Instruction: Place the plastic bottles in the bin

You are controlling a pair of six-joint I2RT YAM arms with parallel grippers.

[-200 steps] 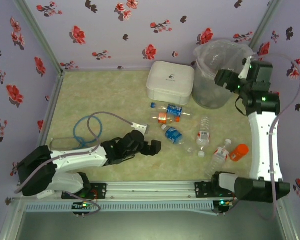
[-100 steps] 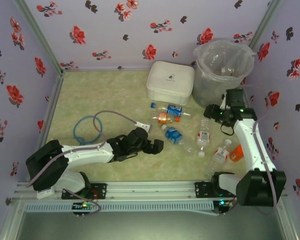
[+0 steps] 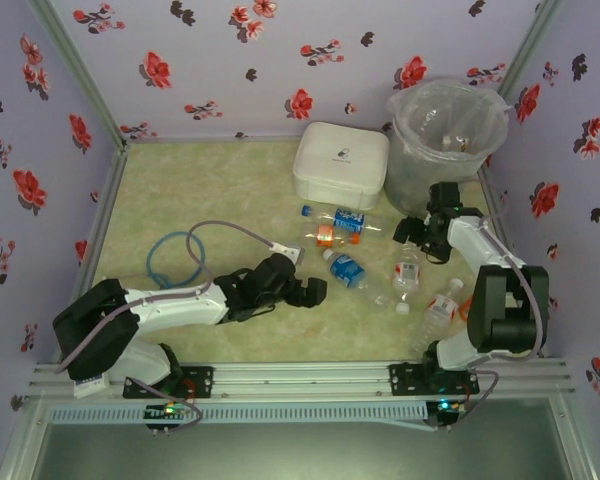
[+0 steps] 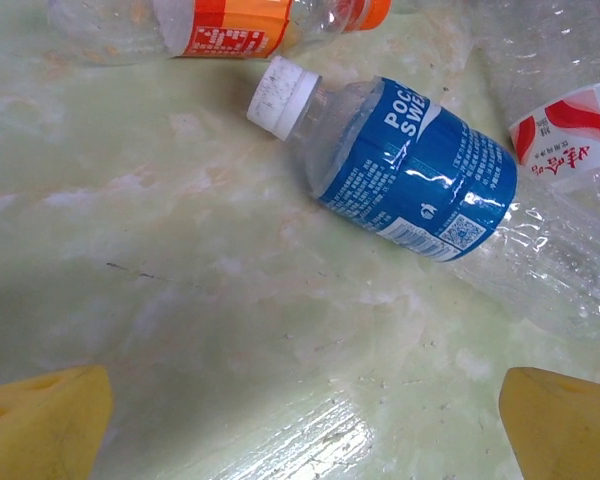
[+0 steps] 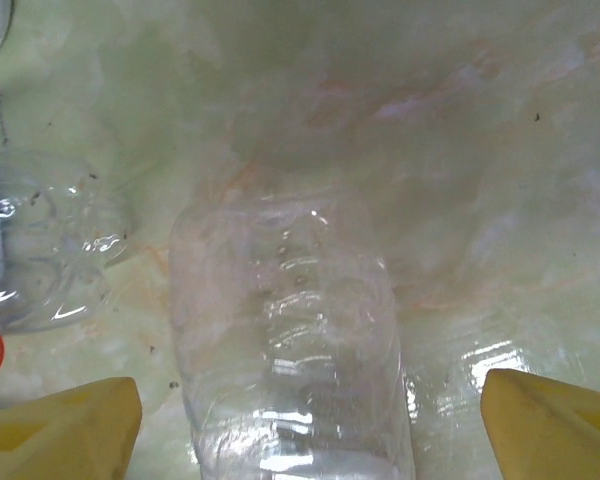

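Note:
Several plastic bottles lie on the table's middle and right. My left gripper (image 3: 306,291) (image 4: 300,430) is open and low over the table, just short of a blue-labelled bottle (image 3: 349,270) (image 4: 410,165) with a white cap. An orange-labelled bottle (image 3: 332,235) (image 4: 230,22) lies beyond it. My right gripper (image 3: 416,236) (image 5: 305,430) is open, its yellow fingertips (image 5: 60,430) straddling a clear ribbed bottle (image 3: 408,266) (image 5: 290,340) with a gap on each side. The bin (image 3: 448,140), a grey bucket with a clear bag, stands at the back right with bottles inside.
A white lidded box (image 3: 341,163) sits left of the bin. A blue cable loop (image 3: 175,260) lies on the left of the table. Two more bottles (image 3: 438,312) (image 3: 342,217) lie around the right arm and behind the orange one. Floral walls close in the sides.
My right arm has swung down from above the bin to the table, its fingers now around the clear bottle. My left gripper has crept slightly towards the blue-labelled bottle.

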